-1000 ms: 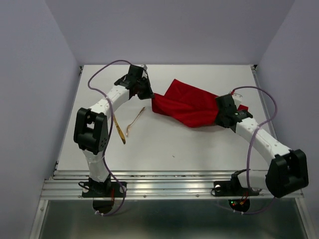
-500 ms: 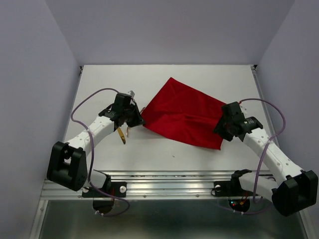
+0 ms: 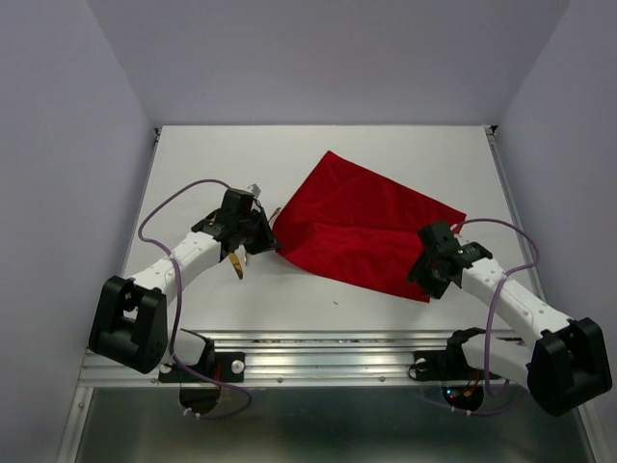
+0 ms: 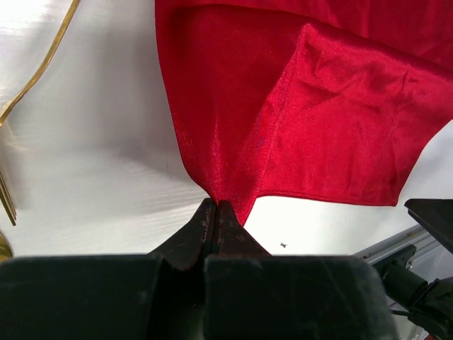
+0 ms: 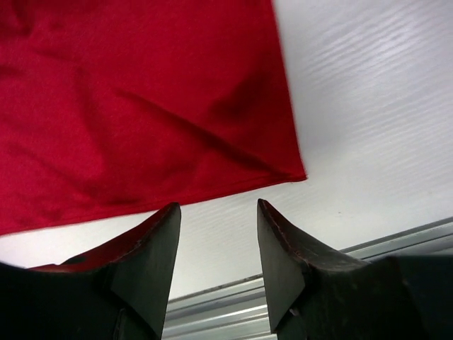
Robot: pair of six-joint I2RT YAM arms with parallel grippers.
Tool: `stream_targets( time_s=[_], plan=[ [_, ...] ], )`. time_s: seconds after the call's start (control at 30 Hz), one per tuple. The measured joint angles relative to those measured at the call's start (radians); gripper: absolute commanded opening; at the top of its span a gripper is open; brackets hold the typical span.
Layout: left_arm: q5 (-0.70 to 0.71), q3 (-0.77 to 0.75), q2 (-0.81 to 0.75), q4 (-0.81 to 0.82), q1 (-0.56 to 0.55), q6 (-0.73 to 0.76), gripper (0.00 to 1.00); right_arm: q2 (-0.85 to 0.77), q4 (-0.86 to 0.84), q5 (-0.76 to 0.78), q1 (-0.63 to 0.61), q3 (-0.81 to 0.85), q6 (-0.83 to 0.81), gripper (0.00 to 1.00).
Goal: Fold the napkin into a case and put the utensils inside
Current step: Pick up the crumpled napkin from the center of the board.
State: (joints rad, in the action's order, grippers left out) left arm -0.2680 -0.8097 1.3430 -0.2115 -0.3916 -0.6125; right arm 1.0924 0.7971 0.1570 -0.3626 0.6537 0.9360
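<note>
Left pincer (image 4: 216,205): closed, its two dark fingertips pressed together on the left corner of the bright red, plain, soft cloth napkin (image 4: 283,106); the cloth gathers to a point where it enters the tips.
Left pincer, from above (image 3: 265,236): low over the white worktop (image 3: 193,164), at the left tip of the red cloth, with the arm reaching in from the near left.
Right pincer (image 5: 216,209): jaws standing apart with nothing between them; only bare worktop shows in the gap.
Right pincer, from above (image 3: 424,275): at the near right corner of the napkin (image 3: 366,217), with the arm coming from the near right.
Napkin by the right pincer (image 5: 127,106): its near edge runs just ahead of the fingertips and its corner lies just beyond the right finger; whether the left finger touches the cloth cannot be told.
Napkin overall: lying on the worktop from the middle to the right, set diagonally, with one layer folded over another and soft creases across it.
Shiny gold metal knife (image 3: 235,264): on the worktop just below the left pincer, partly hidden by the arm.
Slim metal fork (image 4: 44,65): on the worktop left of the pinched corner, clear of the cloth, its tines toward the wrist camera.
</note>
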Motion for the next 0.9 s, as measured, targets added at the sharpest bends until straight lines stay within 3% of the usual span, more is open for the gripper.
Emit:
stream_targets(
  time_s=[0.27, 0.47, 0.9],
  plan=[
    [-0.005, 0.000, 0.000, 0.006, 0.000, 0.000, 0.00, -0.006, 0.056, 0.127, 0.000, -0.010, 0.122, 0.56],
    [-0.010, 0.000, 0.000, 0.013, 0.000, 0.001, 0.00, -0.017, 0.028, 0.143, 0.000, -0.131, 0.166, 0.62],
    [-0.014, 0.000, 0.009, 0.023, 0.000, 0.005, 0.00, 0.065, -0.073, 0.139, 0.000, -0.109, 0.094, 0.54]
  ],
)
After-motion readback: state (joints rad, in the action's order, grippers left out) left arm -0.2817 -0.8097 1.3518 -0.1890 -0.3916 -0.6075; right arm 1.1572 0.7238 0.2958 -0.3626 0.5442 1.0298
